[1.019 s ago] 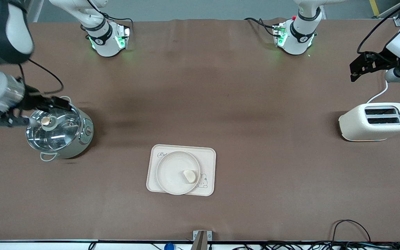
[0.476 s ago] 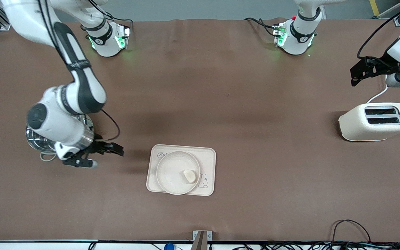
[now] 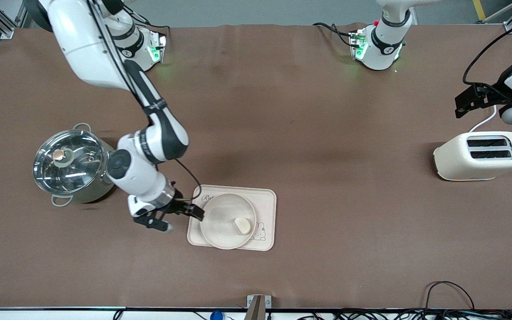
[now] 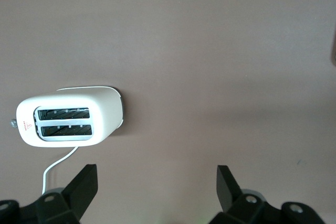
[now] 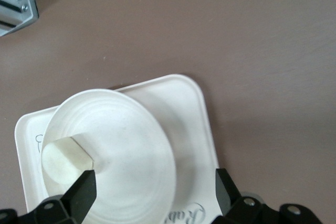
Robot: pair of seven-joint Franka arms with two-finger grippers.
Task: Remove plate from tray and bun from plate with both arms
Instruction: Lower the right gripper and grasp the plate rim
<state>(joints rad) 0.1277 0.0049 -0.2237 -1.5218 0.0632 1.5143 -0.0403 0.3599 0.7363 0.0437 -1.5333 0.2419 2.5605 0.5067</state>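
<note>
The round cream plate (image 3: 225, 213) rests on a rectangular cream tray (image 3: 267, 200) in the middle of the table. The small pale bun (image 3: 242, 225) lies on the plate, on the side toward the left arm's end. My right gripper (image 3: 181, 220) hovers open at the tray's edge toward the right arm's end, beside the plate's rim, with nothing between its fingers. The right wrist view shows the plate (image 5: 126, 150), the bun (image 5: 63, 158), the tray (image 5: 197, 119) and the right gripper (image 5: 156, 190). My left gripper (image 3: 466, 101) waits open by the toaster. In the left wrist view the left gripper (image 4: 156, 188) is empty.
A steel pot with a glass lid (image 3: 70, 165) stands toward the right arm's end of the table. A cream two-slot toaster (image 3: 480, 155) with a white cord stands at the left arm's end, also seen as the toaster (image 4: 68, 121).
My right arm has swung from over the pot across to the tray's edge beside the plate. My left gripper has drifted slightly toward the toaster. Plate and bun have not moved.
</note>
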